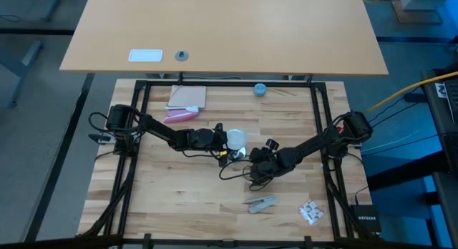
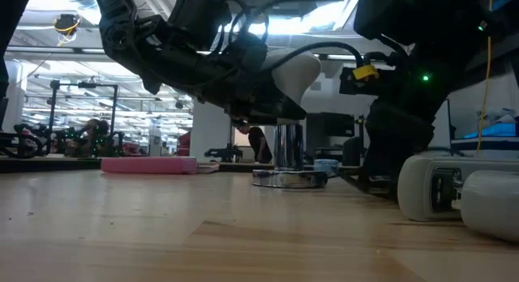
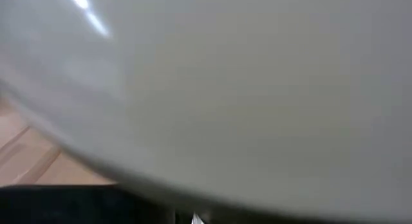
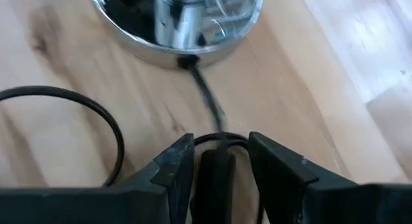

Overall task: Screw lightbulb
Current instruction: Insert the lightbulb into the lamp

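One small white frosted lightbulb is held in the closed jaws of the left gripper directly above a shiny silver lamp base on the wooden bench; the right gripper jaws are part open around the thin black cord.

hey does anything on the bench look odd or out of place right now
Only mildly: the black cord from the silver lamp base loops loosely over the wood, and the right gripper has its jaws around the cord, not the lightbulb.
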